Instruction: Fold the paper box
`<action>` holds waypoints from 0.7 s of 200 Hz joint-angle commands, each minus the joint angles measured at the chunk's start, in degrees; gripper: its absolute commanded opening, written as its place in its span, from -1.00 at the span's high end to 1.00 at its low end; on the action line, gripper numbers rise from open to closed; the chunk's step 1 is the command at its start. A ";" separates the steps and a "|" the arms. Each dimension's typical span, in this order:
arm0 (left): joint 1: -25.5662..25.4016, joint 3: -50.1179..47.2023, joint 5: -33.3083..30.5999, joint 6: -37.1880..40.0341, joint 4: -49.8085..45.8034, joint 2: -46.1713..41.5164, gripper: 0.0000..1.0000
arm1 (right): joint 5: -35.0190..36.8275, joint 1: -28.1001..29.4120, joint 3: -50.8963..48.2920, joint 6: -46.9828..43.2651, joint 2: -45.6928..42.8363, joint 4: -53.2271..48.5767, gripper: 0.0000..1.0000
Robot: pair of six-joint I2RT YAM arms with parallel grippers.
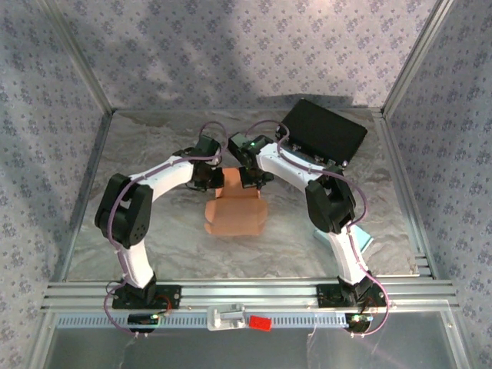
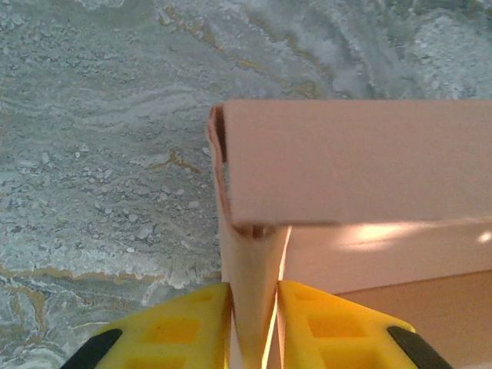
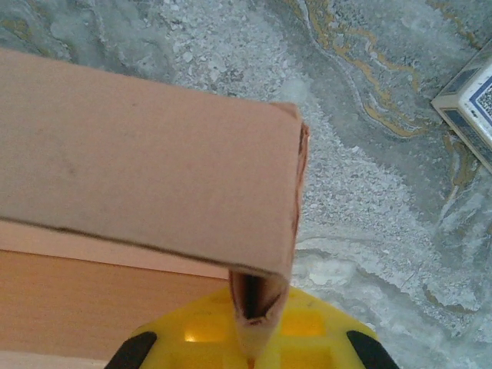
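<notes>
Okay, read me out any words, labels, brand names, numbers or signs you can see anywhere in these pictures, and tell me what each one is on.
None can be read.
paper box: plain brown card, no print visible.
small patterned box: a blue and white pattern, too blurred to tell whether it holds any text.
black case: no marking legible.
red block on the front rail: too small to read.

Black case [image 1: 323,132] behind; open tabletop [image 1: 154,238] nearside.

From above, the arms' wrists cover the far edge of your paper box [image 1: 234,214] — both grippers are hidden there. A blue-patterned object [image 3: 470,104] runs off the right wrist view's edge — too cropped to identify.
</notes>
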 commanded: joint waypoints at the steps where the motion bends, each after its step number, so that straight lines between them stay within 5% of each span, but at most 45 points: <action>1: -0.59 1.58 -0.13 0.94 0.05 2.34 0.53 | -3.01 0.93 -0.92 -1.93 1.15 0.31 1.00; 17: -0.12 2.52 0.55 1.65 0.41 3.34 0.54 | -3.09 0.98 -0.97 -2.03 1.15 0.38 1.00; 51: -0.42 4.58 -0.06 2.29 -0.37 4.64 1.00 | -2.87 1.01 -0.88 -1.84 1.26 0.32 1.00; 107: -3.83 4.52 -10.15 -1.85 -2.86 5.03 1.00 | -3.00 1.54 -0.18 -0.65 2.11 0.08 1.00; 140: -3.61 5.03 -8.53 -1.01 -0.87 2.19 0.28 | -3.12 1.44 -0.26 -0.70 2.38 -0.02 1.00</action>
